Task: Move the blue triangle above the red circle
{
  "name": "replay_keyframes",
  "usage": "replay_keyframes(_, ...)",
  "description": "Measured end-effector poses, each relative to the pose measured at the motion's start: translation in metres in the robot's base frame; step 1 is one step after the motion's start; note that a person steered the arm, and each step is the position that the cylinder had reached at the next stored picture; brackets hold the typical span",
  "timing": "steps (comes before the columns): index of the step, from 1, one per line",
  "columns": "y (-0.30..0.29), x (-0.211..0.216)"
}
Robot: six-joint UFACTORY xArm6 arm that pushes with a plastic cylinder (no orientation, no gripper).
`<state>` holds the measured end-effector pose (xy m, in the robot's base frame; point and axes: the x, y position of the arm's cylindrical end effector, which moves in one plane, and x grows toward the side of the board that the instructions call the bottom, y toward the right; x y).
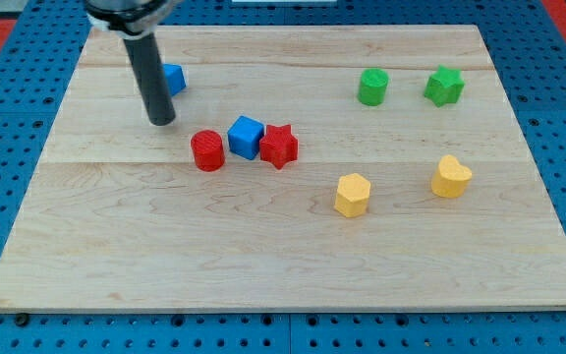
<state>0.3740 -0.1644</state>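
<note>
The blue triangle (174,78) lies near the view's top left, partly hidden behind my rod. The red circle (206,150) sits below and to the right of it, near the board's middle left. My tip (162,120) rests on the board just below the blue triangle and to the upper left of the red circle, apart from the circle. A blue cube (247,137) stands right of the red circle, touching a red star (279,146).
A green cylinder (372,87) and a green star (444,86) sit at the view's upper right. A yellow hexagon (353,194) and a yellow heart (450,176) lie at the lower right. The wooden board (263,256) is edged by blue pegboard.
</note>
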Motion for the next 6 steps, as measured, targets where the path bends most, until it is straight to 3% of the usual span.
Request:
replay_keyframes(1,-0.016,0.012)
replay_keyframes(2,-0.064,-0.014)
replay_keyframes(3,-0.074,-0.065)
replay_keyframes(4,-0.035,-0.110)
replay_keyframes(5,-0.008,-0.102)
replay_keyframes(6,0.010,-0.026)
